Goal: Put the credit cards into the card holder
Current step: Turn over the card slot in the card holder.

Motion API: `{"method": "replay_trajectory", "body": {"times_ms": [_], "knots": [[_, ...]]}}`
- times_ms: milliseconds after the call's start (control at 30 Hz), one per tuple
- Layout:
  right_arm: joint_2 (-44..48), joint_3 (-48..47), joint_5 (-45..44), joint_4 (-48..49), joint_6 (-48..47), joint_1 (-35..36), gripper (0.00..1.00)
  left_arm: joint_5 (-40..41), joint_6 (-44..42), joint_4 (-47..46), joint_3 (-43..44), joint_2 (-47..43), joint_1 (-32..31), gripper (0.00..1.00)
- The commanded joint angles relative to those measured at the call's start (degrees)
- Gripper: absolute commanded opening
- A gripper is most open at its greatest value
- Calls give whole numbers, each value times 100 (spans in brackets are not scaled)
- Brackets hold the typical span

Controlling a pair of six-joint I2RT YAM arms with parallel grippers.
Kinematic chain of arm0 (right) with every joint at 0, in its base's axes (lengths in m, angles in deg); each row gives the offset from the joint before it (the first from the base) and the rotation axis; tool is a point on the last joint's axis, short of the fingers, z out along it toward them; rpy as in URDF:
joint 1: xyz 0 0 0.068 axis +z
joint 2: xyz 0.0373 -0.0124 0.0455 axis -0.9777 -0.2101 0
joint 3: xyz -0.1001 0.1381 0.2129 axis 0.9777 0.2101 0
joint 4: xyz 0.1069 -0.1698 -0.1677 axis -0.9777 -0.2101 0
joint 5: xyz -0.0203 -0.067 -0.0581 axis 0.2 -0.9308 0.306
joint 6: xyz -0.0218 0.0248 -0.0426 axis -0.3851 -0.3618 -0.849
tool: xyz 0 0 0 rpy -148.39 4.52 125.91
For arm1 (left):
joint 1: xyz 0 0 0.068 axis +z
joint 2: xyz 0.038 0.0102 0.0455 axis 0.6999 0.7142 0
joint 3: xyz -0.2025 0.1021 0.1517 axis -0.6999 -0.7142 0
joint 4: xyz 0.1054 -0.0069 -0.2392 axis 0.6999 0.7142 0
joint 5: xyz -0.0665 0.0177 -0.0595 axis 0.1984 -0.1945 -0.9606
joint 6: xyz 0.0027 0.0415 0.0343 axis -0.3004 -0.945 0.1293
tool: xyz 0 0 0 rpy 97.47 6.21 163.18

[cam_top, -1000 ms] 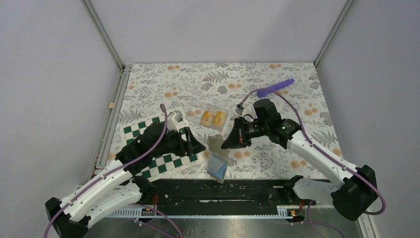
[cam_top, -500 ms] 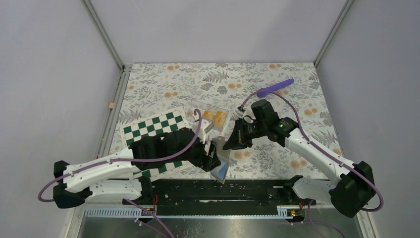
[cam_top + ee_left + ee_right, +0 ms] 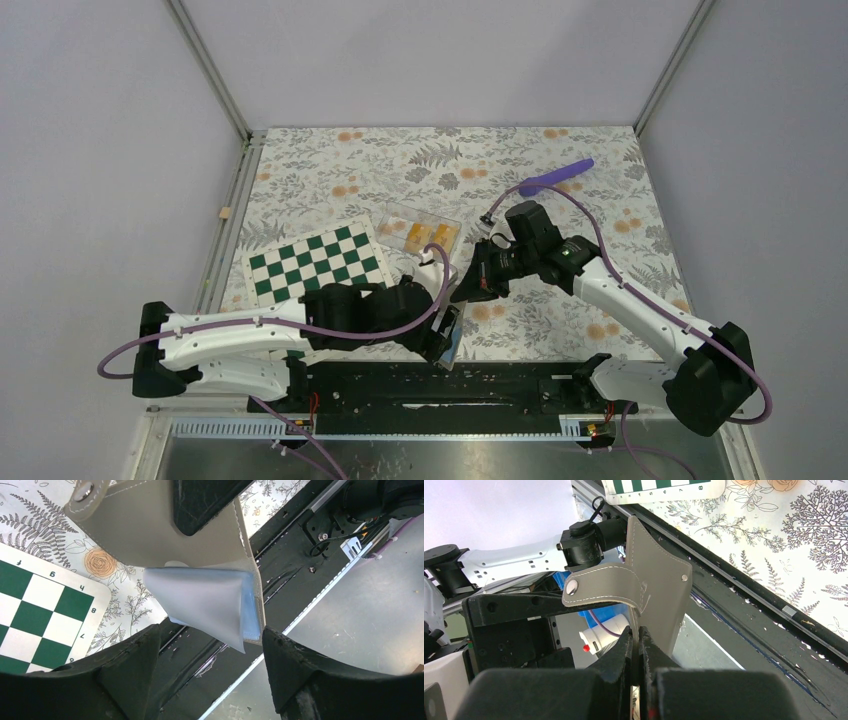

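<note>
floral table [image 3: 400, 160]: right gripper [image 3: 640, 645] pinches card holder [image 3: 659, 605]; left gripper [image 3: 207, 647] wide open, straddling its blue pocket [image 3: 210, 600]

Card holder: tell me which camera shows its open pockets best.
Left wrist: the card holder is close, its pale blue sleeves fanned open. Right wrist shows only the grey outside and snap strap. Top external shows just a small sliver.

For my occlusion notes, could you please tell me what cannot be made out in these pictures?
- Card holder pockets' contents: left wrist view, blue lining folds over them.
- Credit cards: top view, too small to count.
- Card holder's lower part: top view, left gripper hides most of it.
</note>
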Motion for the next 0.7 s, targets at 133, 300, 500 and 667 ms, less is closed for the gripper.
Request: {"method": "replay_trajectory", "body": {"times_ms": [133, 300, 500, 667], "knots": [[-25, -233, 97, -56, -81, -18, 0, 283, -53, 0, -52, 167, -74, 69], [-24, -220, 160, -56, -112, -23, 0, 609, -33, 239, -132, 129, -74, 64], [-63, -237, 420, -48, -276, -24, 0, 1097, 63, 432, -185, -38, -43, 61], [-78, -209, 752, -39, -419, -17, 0, 1308, 146, 463, -147, 53, 103, 61]]}}
